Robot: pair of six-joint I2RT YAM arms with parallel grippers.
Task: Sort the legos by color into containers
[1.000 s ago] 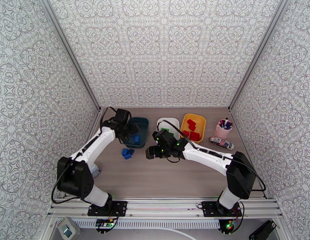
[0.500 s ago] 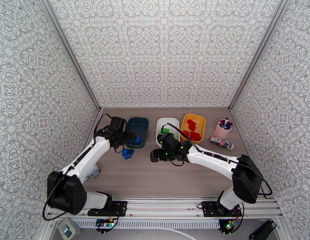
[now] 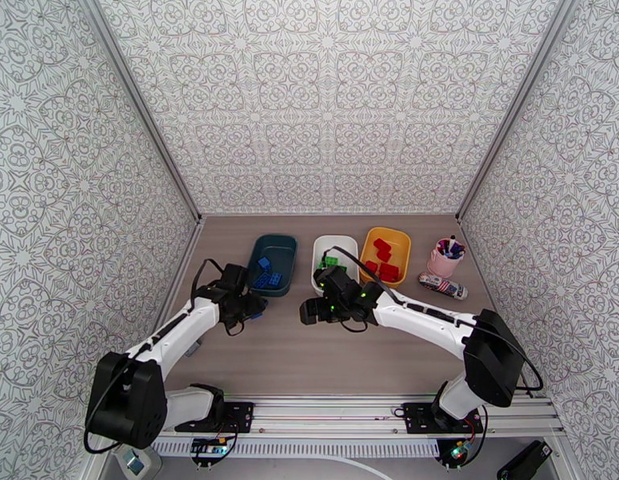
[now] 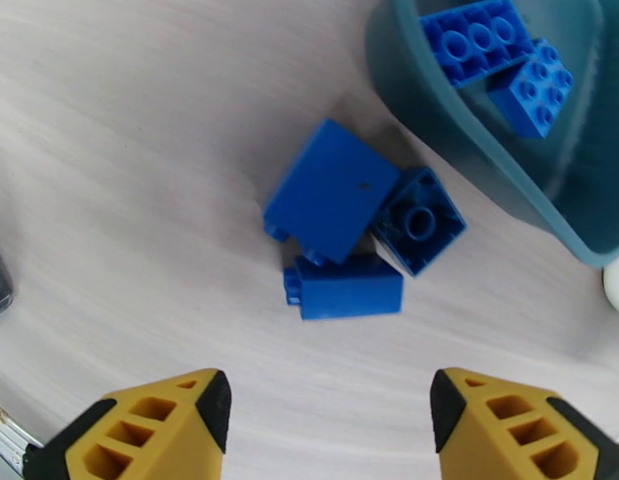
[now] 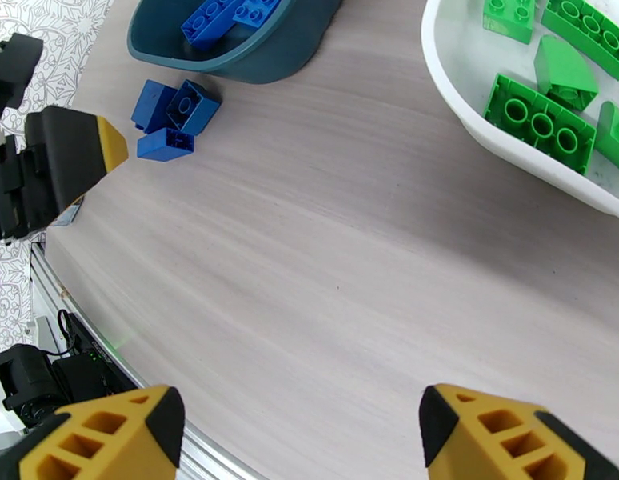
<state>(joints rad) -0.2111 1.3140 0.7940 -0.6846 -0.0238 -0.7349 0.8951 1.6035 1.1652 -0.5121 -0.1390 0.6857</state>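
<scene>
Legos (image 4: 329, 190) lie just ahead of left claw (image 4: 329, 398).

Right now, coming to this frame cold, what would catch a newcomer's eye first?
Three tubs stand in a row at the far side of the table: the teal tub holds blue bricks, the white tub green bricks, the yellow tub red bricks. Just outside the teal tub, three loose blue bricks lie bunched on the table, with the open left gripper pointed at them.

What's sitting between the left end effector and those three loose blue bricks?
Nothing. The left wrist view shows bare table between the left end effector and the blue bricks.
</scene>
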